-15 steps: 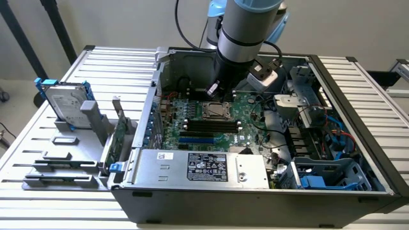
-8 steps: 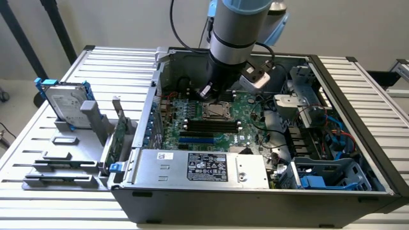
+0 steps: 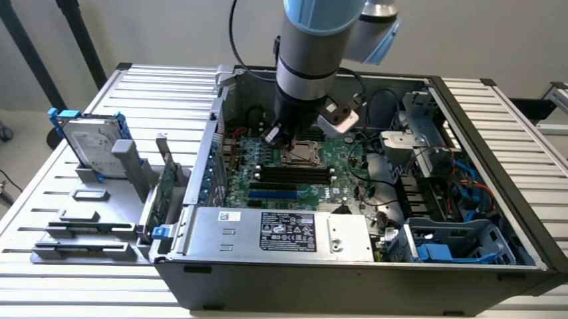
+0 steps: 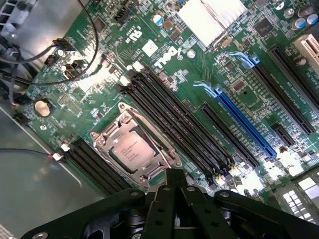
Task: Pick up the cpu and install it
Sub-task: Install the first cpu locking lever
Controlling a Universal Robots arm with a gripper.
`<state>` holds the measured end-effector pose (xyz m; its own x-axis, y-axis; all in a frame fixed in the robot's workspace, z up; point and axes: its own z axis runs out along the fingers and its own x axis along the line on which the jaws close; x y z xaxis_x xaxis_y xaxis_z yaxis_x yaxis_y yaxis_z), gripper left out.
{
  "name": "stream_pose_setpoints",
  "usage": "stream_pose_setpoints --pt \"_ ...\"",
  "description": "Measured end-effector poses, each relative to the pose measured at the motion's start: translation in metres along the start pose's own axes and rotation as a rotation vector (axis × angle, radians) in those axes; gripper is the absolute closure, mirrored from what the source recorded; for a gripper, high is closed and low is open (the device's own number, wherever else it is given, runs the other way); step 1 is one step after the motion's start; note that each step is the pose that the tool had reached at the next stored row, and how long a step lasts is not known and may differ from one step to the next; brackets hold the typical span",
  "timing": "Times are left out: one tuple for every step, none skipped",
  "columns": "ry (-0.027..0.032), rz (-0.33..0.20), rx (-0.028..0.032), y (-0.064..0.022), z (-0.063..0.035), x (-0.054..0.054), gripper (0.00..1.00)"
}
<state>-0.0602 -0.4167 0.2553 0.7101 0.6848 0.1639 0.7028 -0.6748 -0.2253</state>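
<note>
Work surface: a slatted metal table (image 3: 497, 106) of pale ribbed profiles, backed by a plain light wall; a grey fixture rack (image 3: 89, 226) stands toward the exterior view's left, carrying a silver hard drive with blue rails (image 3: 89, 143) set upright on edge. Nearest the exterior camera, inside the open computer case (image 3: 355, 279), lies the silver power supply box with a black label (image 3: 284, 232); beyond it the green motherboard (image 3: 293, 176) lies flat on the case floor, with black memory slots (image 4: 174, 119) and a blue expansion slot (image 4: 244, 122). The cpu (image 4: 132, 149), a flat square chip with dull silver top, sits level in its socket (image 4: 137, 149) within the metal retention frame; being square it has no long axis; its edges run diagonally in the wrist view, parallel to the memory slots; printed face upward. The gripper (image 4: 174, 186) hovers just beside the socket frame, fingers drawn together and gripping nothing; in the exterior view the arm (image 3: 310, 60) descends vertically over the socket; to the right, drive bays and cables.
</note>
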Motion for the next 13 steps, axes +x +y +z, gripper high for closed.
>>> stream_pose_setpoints --pt "0.0 0.0 0.0 0.0 0.0018 -0.001 0.89" --pt "-0.0001 0.0 0.0 0.0002 0.0035 -0.001 0.89" --pt "-0.0001 0.0 0.0 0.0004 0.0052 -0.002 0.89" --pt "0.0 0.0 0.0 0.0005 0.007 -0.002 0.89" --pt "0.0001 0.0 0.0001 0.0004 0.0088 -0.003 0.89" --pt "0.0001 0.0 0.0002 -0.0001 0.0105 -0.004 0.89" --pt "0.0004 0.0 0.0004 -0.0008 0.0118 -0.004 0.89" --pt "0.0004 0.0 0.0006 -0.0017 0.0128 -0.005 0.89" --pt "0.0007 0.0 0.0009 -0.0028 0.0136 -0.005 0.89" --pt "0.0011 0.0 0.0014 -0.0039 0.0142 -0.005 0.89" --pt "0.0018 0.0 0.002 -0.0051 0.0151 -0.005 0.89" --pt "0.0025 0.0 0.0026 -0.0059 0.016 -0.005 0.89" --pt "0.003 0.0 0.0031 -0.0066 0.017 -0.005 0.89"
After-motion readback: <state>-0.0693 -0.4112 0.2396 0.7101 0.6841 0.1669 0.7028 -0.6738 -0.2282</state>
